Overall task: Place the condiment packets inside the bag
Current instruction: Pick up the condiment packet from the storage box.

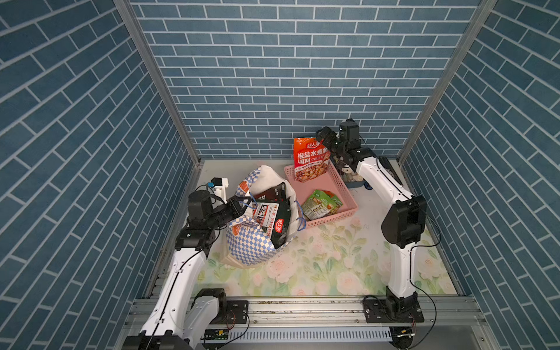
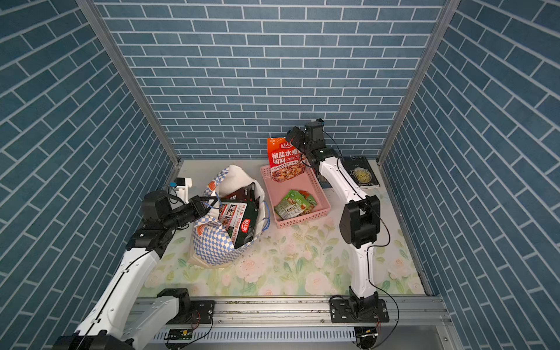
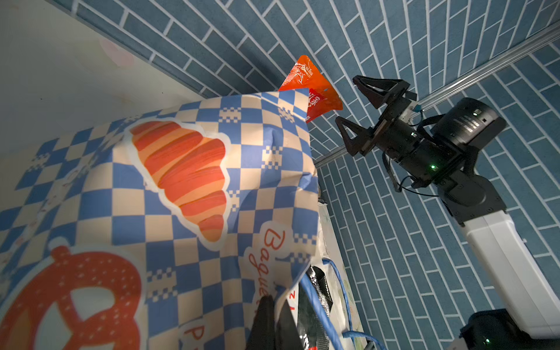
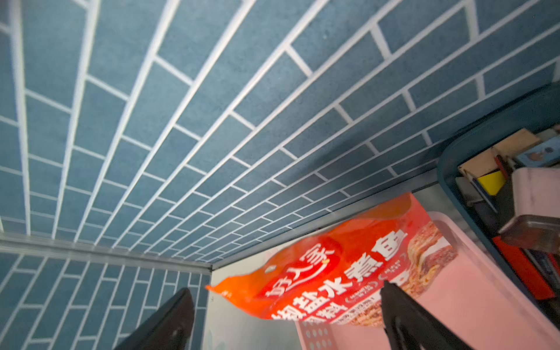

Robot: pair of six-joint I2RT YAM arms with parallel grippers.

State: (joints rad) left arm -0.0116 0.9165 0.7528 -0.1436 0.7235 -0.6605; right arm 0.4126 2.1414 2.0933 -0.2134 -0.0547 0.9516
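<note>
- Your right gripper (image 3: 347,99) is gaping open just right of the orange packet (image 1: 311,160), which is standing upright in the basket (image 1: 348,195).
- Your left gripper (image 1: 244,205) is pinching the bag (image 1: 251,250) rim, farther off.

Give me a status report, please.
Left gripper shut on bag rim. Right gripper open beside orange packet. Green packet in pink basket. Black packet crowds bag mouth.

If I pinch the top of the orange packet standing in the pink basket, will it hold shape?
Probably flexes: the orange packet shows a bent top corner in the left wrist view. Its glossy film may slip in the right gripper. Standing on end in the pink basket, it could tip if nudged.
</note>
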